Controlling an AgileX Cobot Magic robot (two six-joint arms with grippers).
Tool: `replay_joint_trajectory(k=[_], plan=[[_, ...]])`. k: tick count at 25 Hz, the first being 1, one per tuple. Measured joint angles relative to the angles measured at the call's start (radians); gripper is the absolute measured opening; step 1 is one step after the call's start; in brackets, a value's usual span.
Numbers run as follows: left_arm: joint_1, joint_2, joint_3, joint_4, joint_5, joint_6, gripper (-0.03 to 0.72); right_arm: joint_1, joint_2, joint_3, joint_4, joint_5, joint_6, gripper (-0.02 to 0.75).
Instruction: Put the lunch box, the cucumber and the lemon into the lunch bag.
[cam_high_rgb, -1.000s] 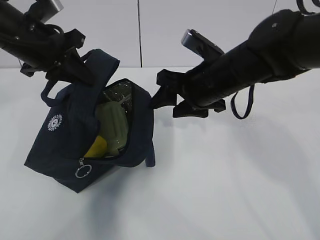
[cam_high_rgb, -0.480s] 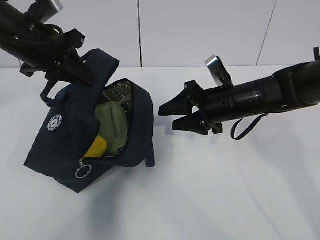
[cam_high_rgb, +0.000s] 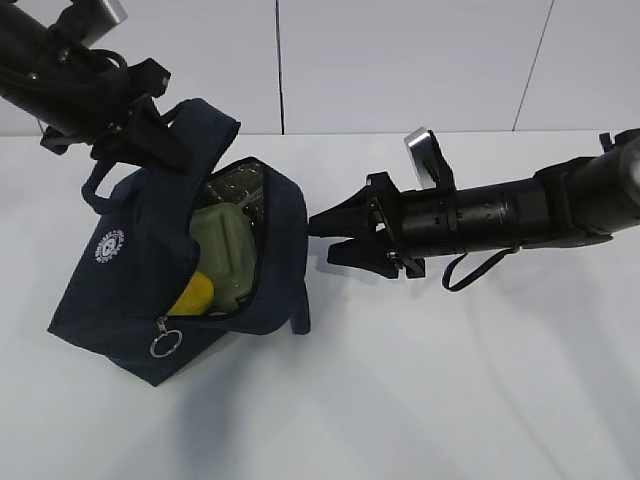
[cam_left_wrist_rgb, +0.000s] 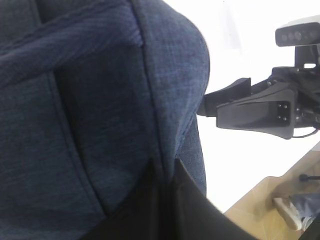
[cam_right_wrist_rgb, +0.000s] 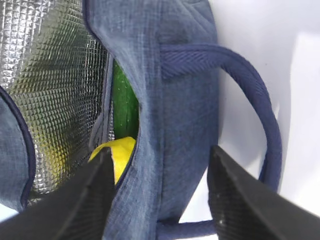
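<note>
The lunch bag (cam_high_rgb: 150, 290) is seen tilted on the white worktop (cam_high_rgb: 420, 400) in its left half, its unzipped top turned toward the front and right, with a metal ring pull (cam_high_rgb: 165, 343) hanging at its nearest corner and a white round logo (cam_high_rgb: 109, 245) on its side. Inside the opening, the lemon (cam_high_rgb: 195, 293) is seen lowest, and the sage-green lid of the lunch box (cam_high_rgb: 226, 250) is seen above it against a silver lining (cam_right_wrist_rgb: 45, 90). In the right wrist view a strip of the cucumber (cam_right_wrist_rgb: 124, 105) is visible just behind the bag's edge, above the lemon.

The right tool (cam_high_rgb: 328, 238) is held just beside the bag's right wall, its fingers spread apart with nothing gripped; in its own view the wall and one loop handle (cam_right_wrist_rgb: 260, 115) lie between them. Farther back, the left tool (cam_high_rgb: 160, 140) is closed on the fabric at the bag's raised upper edge.
</note>
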Motion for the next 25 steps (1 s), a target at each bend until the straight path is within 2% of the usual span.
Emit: replay_joint_trajectory(k=[25], plan=[[0.000, 0.000, 0.000, 0.000, 0.000, 0.002, -0.008, 0.047, 0.000, 0.000, 0.059, -0.043, -0.055, 0.440]])
